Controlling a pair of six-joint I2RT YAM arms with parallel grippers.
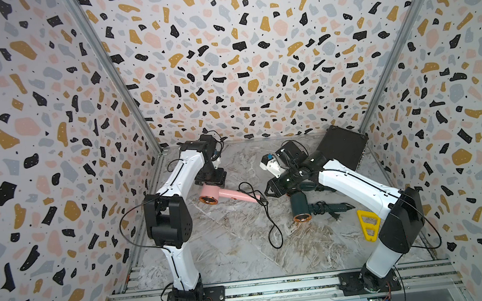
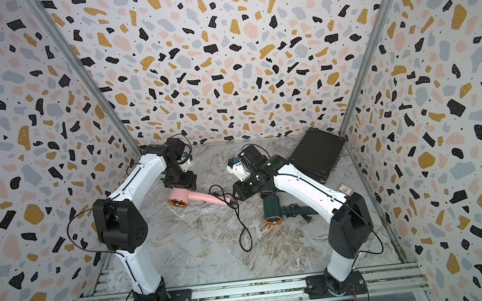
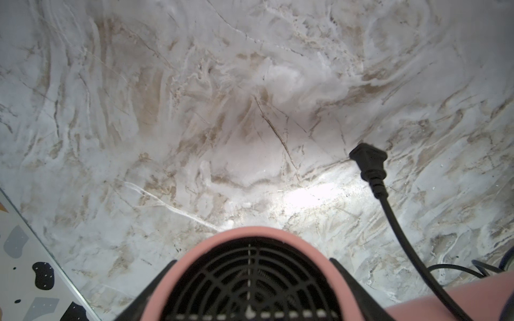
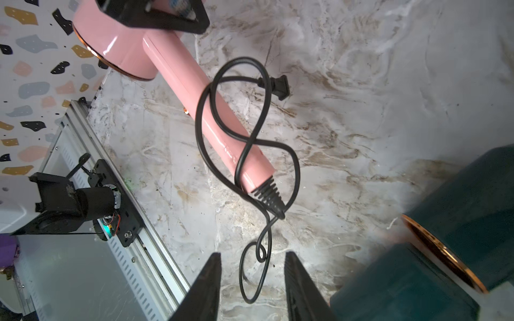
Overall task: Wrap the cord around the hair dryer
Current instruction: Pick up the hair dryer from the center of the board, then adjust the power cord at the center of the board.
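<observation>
While the right gripper [image 4: 252, 254] stands with its ribbed black wedge fingers [image 4: 207, 283] partway apart, a thin loop of glossy black cord [image 3: 399, 232] lies on the veined marble table [image 1: 231, 248] between them, pinched by neither. Past the loop, the cord rises to the ridged rubber sleeve at the butt of the pink dryer [image 4: 178, 72]. It then drapes across the smooth cylindrical handle in a loose figure-eight and ends in a blocky plug [image 4: 279, 86] resting on the table just beside the handle.

At the far end of that handle, the left gripper [image 1: 211, 184] is clamped on the dryer's round head, one finger on each side of the barrel. The black spoked rear grille faces the left wrist camera. In both top views the dryer lies left of centre, its copper-rimmed nozzle turned toward the arm bases and its handle pointing at the right gripper.

A green dryer [image 1: 299, 207], its own cord bunched at the handle, lies near the right arm. A flat yellow plastic cutout [image 1: 368, 225] lies beside that arm, and a black case [image 1: 343, 146] sits in the back corner.
</observation>
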